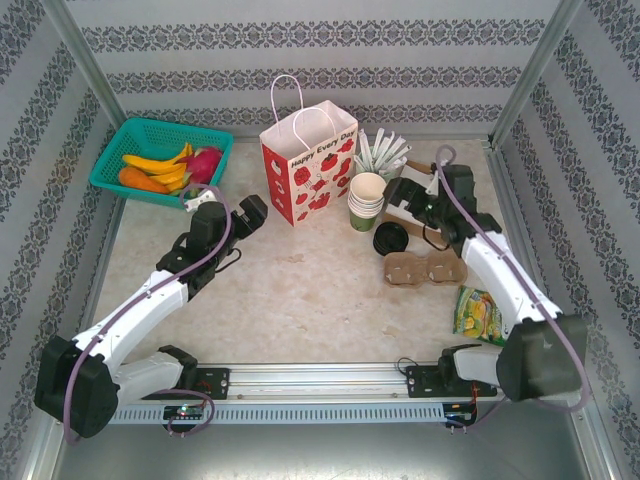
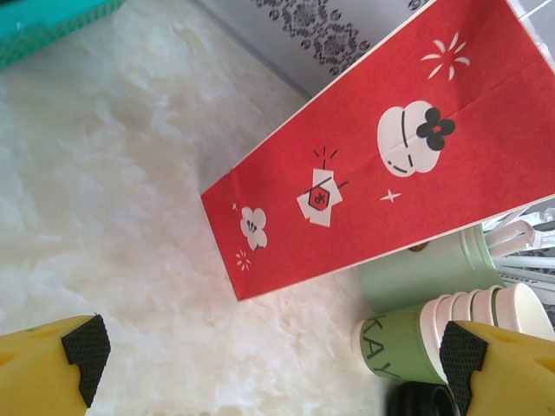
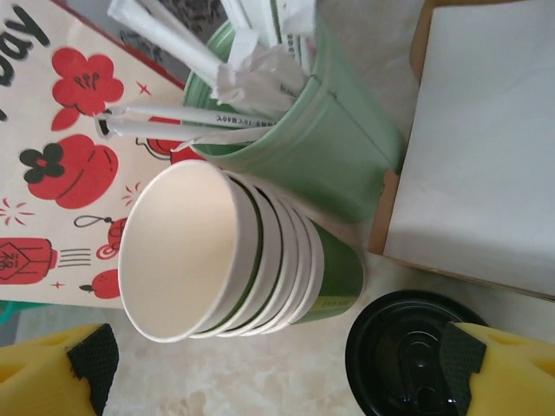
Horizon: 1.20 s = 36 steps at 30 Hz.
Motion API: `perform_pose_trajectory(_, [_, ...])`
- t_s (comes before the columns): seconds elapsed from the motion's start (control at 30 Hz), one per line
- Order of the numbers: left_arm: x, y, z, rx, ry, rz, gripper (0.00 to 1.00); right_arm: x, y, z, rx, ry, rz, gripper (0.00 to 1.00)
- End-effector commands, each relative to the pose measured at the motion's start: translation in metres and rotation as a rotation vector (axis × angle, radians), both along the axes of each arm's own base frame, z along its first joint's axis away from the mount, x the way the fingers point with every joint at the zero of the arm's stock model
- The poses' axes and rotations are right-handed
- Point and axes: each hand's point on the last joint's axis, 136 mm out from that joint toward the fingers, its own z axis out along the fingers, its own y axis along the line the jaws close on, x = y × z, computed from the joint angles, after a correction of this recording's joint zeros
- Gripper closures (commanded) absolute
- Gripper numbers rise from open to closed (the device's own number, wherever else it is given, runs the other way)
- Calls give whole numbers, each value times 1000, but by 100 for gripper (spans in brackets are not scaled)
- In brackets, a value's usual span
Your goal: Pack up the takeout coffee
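Table (image 1: 300, 290): pale marbled top carrying everything; most of the packing things sit in the far-right part, within the right arm's reach.
Paper bag (image 1: 308, 170): red-and-white, strawberry print, upright at the middle of the far edge with its handles up; its mouth faces up, so a cup can be lowered in from above.
Basket (image 1: 108, 165): teal, in the far-left corner; holds bananas (image 1: 160, 163), a carrot (image 1: 143, 181) and a dragon fruit (image 1: 205, 163), none of them needed for this job.
Left gripper (image 2: 273, 364): jaws spread wide and holding nothing, well above the table just left of the bag, likely placed to steady it.
Right gripper (image 3: 276, 368): jaws wide apart and holding nothing, hanging over the cups and lid, apparently lining up a pick.
Napkins (image 3: 486, 139): white stack in a brown tray, toward the far-right corner.
Cup carrier (image 1: 425, 267): pulp two-cup tray, empty, nearer than the lid.
Straw holder (image 3: 321, 130): pale-green tumbler stuffed with wrapped straws (image 3: 182, 52), touching the cups.
Cup stack (image 1: 366, 200): nested green cups, just right of the bag.
Takeout coffee cup (image 3: 178, 251): by my judgement the top cup, cream inside, not yet separated.
Lid (image 3: 403, 351): black, flat on the table beside the stack.
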Motion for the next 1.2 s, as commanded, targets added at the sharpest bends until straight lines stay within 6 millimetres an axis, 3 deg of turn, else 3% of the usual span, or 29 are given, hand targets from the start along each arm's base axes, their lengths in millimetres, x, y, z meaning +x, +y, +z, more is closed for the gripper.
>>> perform_pose_trajectory(0.0, [-13,-2,-21,-62,100,22,0,-5,3,-9,-80,127,19,6])
perform_pose_trajectory(0.2, [-8,-6,-22,-26,69,-18,0,8,11,-13,-167,206,38,14])
perform_pose_trajectory(0.43, [-4,-7,-17,32,58,-41,0,29,4,-9,-355,228,23,27])
perform_pose_trajectory(0.63, [-3,-7,-26,57,69,-51,0,37,21,-12,-382,252,87,44])
perform_pose_trajectory(0.83, [-3,-6,-32,68,87,-51,0,46,23,-15,-457,263,92,60])
perform_pose_trajectory(1.17, [-5,2,-34,100,93,-23,0,52,26,-20,-513,267,99,75])
